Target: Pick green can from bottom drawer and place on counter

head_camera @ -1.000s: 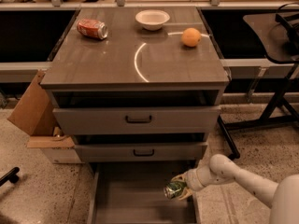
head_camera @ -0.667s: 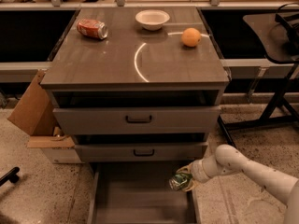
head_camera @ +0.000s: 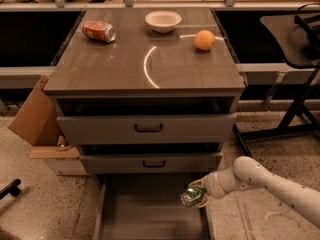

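The green can (head_camera: 189, 196) hangs tilted above the right side of the bottom drawer (head_camera: 145, 214), which is pulled open with a bare floor. My gripper (head_camera: 198, 192) reaches in from the lower right on a white arm and is shut on the can. The counter (head_camera: 125, 64) is the glossy grey-brown top of the cabinet, well above the can, with a curved white reflection in its middle.
On the counter lie a red-orange can (head_camera: 99, 31) at the back left, a white bowl (head_camera: 163, 20) at the back and an orange (head_camera: 204, 39) at the right. Two handled drawers (head_camera: 147, 129) stick out slightly. A cardboard box (head_camera: 37, 119) stands left, a black stand (head_camera: 295, 84) right.
The can has risen in my gripper from low in the drawer and moved slightly up and back toward the cabinet front. The arm has lifted with it.
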